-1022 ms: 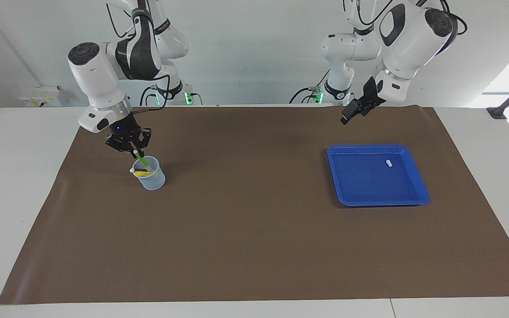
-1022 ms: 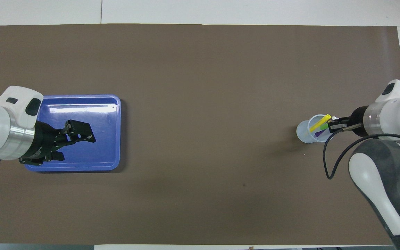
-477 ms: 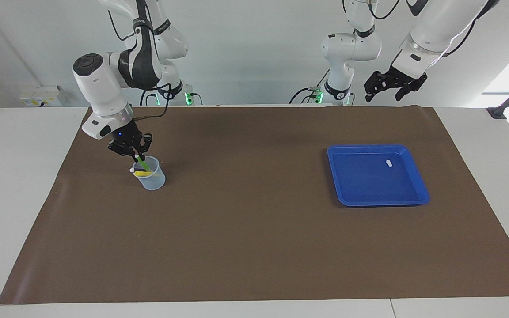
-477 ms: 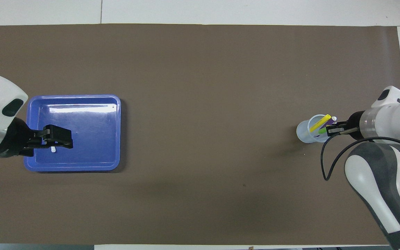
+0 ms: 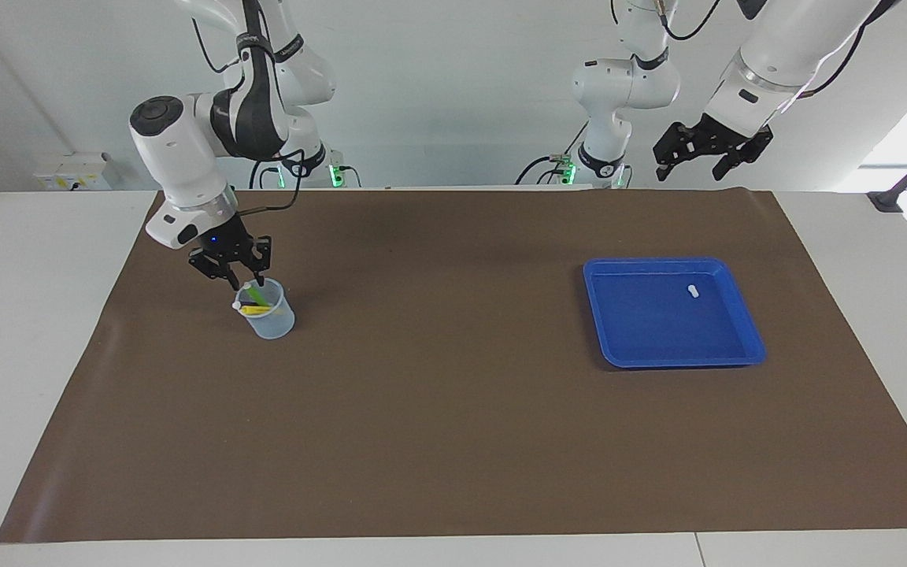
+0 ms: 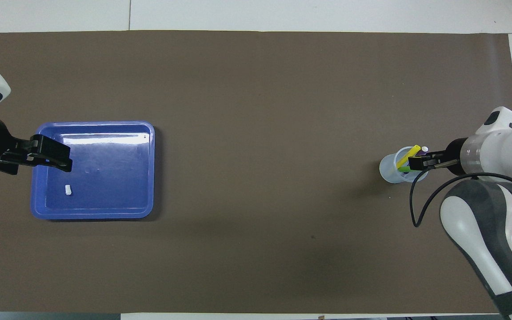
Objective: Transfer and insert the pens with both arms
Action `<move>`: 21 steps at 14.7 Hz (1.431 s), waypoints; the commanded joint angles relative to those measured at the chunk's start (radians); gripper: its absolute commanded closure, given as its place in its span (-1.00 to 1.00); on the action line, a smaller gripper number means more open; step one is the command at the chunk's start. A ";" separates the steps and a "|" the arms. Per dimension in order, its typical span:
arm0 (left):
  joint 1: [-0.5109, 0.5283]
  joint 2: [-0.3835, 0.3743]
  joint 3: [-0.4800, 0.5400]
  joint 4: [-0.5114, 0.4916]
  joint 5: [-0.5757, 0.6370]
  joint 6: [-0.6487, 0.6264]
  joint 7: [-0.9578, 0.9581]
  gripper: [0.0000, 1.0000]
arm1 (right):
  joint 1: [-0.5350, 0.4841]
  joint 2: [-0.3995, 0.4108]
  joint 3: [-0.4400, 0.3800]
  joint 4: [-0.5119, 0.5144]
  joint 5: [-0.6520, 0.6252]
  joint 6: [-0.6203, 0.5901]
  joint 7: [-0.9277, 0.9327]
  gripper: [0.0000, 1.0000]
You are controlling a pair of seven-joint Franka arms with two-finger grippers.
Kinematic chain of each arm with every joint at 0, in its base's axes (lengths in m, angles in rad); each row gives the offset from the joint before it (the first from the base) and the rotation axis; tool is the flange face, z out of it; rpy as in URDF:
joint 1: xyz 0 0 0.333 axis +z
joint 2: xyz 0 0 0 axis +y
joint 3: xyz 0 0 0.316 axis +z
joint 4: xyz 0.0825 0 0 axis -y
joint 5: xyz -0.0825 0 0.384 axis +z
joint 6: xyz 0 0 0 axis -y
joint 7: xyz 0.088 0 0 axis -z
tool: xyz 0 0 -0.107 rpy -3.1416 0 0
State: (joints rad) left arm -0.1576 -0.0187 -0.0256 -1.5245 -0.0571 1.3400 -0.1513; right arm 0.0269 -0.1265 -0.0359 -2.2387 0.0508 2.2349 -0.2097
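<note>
Green, yellow and purple pens [image 5: 255,302] stand in the clear cup [image 5: 271,318]. Right tool [image 5: 236,276], fingers apart, hangs just above it: retreat should go straight up, clear of caps. Left tool [image 5: 707,157] waits, spread, above the blue tray [image 5: 745,315].

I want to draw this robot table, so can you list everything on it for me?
table: one, white, under everything
mat: one, brown, covering the table's middle
tray: one, blue, toward the left arm's end
small capsule piece: one, white, in the tray
cup: one, clear, toward the right arm's end
green pen: one, in the cup
yellow pen: one, in the cup
purple pen: one, in the cup
left end effector: one, black, open, raised over the tray, waiting
right end effector: one, black, open, just over the cup
</note>
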 commanded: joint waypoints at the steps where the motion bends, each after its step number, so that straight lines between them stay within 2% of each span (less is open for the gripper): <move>1: -0.028 -0.001 0.019 -0.052 0.023 0.066 0.019 -1.00 | -0.012 -0.004 -0.016 0.037 -0.002 -0.007 -0.007 -1.00; 3: -0.028 -0.003 0.019 -0.127 0.023 0.140 0.022 -1.00 | -0.012 -0.007 -0.022 0.085 -0.002 -0.075 -0.005 -1.00; 4: -0.028 -0.001 0.018 -0.132 0.023 0.152 0.027 -1.00 | -0.012 -0.007 -0.030 0.118 -0.003 -0.113 0.002 -1.00; 7: -0.028 0.012 0.023 -0.117 0.023 0.160 0.076 -1.00 | -0.013 0.008 -0.042 0.258 -0.020 -0.260 0.064 -1.00; 10: -0.030 0.017 0.018 -0.060 0.023 0.117 0.073 -1.00 | -0.012 0.059 -0.058 0.434 -0.052 -0.432 0.121 -1.00; 13: -0.027 0.011 0.019 -0.062 0.023 0.111 0.068 -1.00 | -0.010 0.103 -0.055 0.554 -0.095 -0.538 0.168 -1.00; 16: -0.019 0.016 0.015 -0.060 0.031 0.129 0.094 -1.00 | -0.005 0.113 -0.053 0.599 -0.095 -0.615 0.214 -1.00; 21: 0.004 0.016 0.018 -0.056 0.066 0.139 0.134 -1.00 | -0.008 0.091 -0.048 0.567 -0.092 -0.655 0.227 -1.00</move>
State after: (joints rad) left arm -0.1557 -0.0034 -0.0152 -1.5899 -0.0110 1.4767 -0.0386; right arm 0.0207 -0.0328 -0.0911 -1.6699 -0.0254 1.5921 -0.0033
